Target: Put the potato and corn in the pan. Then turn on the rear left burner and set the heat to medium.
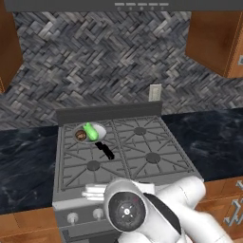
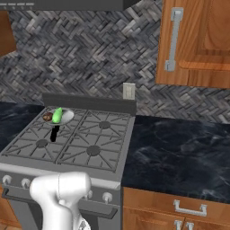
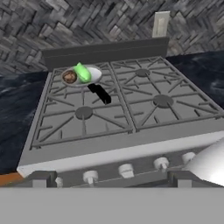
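Dark marbled countertop point(image 2: 179, 148) runs along a herringbone-tiled wall, and a grey stove point(image 1: 124, 186) with four burners is set into it. On the rear left burner point(image 1: 81, 128) the pan point(image 1: 100, 129) is seated, its black handle pointing toward the front of the stove. The potato point(image 1: 80, 135) is seen lying inside the pan at its left side, and the corn point(image 1: 91, 131) rests in the pan just beside it, apparently touching it; the same arrangement is shown in the hand view, with the potato point(image 3: 69, 77) left of the corn point(image 3: 82, 72).

The first part of the task is therefore judged to be done: both vegetables are in the pan. What is left is the burner. No flame can be made out under the pan, so the burner is taken to be off, though this cannot be told for certain.

The gripper point(image 3: 111, 178) is held above stovetop height in front of the stove, well back from the row of knobs point(image 3: 126, 169) along its front panel. Its fingers point(image 3: 40, 178) are spread wide apart and nothing is held between them. Which knob governs the rear left burner cannot be told; it must be found, turned on and set to medium.
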### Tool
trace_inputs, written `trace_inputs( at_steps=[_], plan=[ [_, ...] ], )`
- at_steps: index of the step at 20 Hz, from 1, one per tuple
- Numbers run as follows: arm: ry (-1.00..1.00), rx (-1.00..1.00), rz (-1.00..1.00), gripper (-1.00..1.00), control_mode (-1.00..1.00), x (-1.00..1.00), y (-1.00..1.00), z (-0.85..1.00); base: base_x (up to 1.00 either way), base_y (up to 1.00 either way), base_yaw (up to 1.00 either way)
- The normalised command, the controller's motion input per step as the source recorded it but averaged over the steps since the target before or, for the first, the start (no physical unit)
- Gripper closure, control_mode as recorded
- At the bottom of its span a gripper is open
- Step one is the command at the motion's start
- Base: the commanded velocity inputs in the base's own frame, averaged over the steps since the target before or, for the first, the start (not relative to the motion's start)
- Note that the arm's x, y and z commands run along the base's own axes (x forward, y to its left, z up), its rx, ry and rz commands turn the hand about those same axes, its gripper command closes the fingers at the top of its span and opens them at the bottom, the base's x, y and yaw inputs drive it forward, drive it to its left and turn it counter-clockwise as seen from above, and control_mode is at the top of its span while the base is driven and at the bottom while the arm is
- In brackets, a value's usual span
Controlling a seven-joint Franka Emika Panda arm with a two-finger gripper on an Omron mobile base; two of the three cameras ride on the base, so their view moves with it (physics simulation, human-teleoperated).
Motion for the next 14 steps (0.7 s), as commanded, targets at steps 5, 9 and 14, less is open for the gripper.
trace_inputs(
  at_steps=[5,9,14],
  plan=[
    [-0.45,0.20,0.20,-1.00,-1.00,-0.34,0.00,-0.57,0.00,0.00,0.00],
    [-0.42,0.19,0.28,-1.00,-1.00,-0.29,-0.15,-0.57,0.00,0.00,0.00],
    [-0.34,0.05,0.19,-1.00,-1.00,-0.11,-0.43,-0.47,0.00,0.00,0.00]
  ],
)
